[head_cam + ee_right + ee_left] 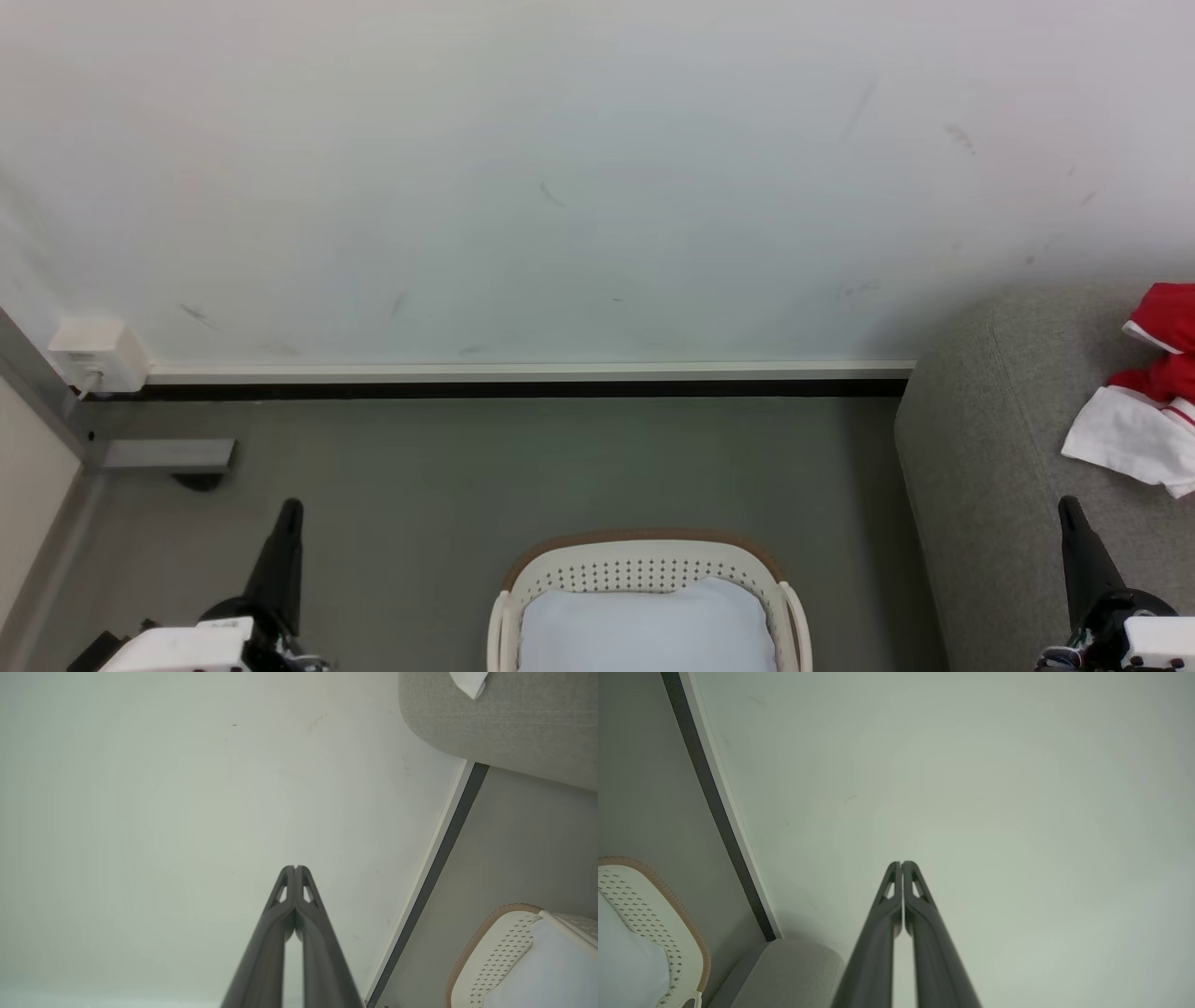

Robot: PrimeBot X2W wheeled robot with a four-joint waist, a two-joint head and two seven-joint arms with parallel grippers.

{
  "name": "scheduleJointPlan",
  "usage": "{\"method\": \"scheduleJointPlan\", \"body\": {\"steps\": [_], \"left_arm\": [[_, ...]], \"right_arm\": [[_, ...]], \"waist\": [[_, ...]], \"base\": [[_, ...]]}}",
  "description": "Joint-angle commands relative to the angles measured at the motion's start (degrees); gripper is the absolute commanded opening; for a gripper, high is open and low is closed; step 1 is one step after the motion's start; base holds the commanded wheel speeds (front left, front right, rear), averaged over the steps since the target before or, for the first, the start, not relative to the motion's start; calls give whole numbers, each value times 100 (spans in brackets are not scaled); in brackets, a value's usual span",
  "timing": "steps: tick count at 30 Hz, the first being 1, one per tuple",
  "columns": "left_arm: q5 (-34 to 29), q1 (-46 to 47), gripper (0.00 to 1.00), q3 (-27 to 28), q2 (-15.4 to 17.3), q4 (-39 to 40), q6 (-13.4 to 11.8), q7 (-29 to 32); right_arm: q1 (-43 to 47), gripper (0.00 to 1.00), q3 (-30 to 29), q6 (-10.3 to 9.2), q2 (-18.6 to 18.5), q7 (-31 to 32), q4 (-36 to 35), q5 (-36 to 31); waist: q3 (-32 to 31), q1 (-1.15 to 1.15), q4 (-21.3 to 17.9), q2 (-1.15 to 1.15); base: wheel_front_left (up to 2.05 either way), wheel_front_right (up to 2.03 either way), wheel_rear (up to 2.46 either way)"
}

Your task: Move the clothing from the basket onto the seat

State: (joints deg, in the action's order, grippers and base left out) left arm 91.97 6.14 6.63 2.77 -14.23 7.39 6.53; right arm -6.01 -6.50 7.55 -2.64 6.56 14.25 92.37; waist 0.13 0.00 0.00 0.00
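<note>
My left pincer at seven o'clock and right pincer at five sit pinched closed, empty; clothing lies on the seat at three; basket at six.

You see the basket in smooth cream plastic with a slight sheen, its wall punched with small holes. Its brown rim band has a fine ribbed texture. The pad inside looks like soft, smooth pale cloth. The seat wears matt grey woven fabric with a visible grain. The clothing is thin red and white cloth, creased. Your left gripper and right gripper look like dark matt plastic. The wall is matt white paint, scuffed, and the floor is smooth matt grey.
</note>
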Motion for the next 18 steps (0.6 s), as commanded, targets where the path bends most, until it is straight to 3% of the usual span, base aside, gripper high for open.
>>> {"method": "scheduleJointPlan", "body": {"steps": [1,18], "left_arm": [[77,46,0,7,13,15,29,24],[77,46,0,6,13,15,29,23]], "right_arm": [[-65,0,-20,-12,-44,17,-31,6],[-65,0,-20,-12,-43,16,-31,6]], "waist": [[0,0,0,0],[0,0,0,0]], "base": [[0,0,0],[0,0,0]]}}
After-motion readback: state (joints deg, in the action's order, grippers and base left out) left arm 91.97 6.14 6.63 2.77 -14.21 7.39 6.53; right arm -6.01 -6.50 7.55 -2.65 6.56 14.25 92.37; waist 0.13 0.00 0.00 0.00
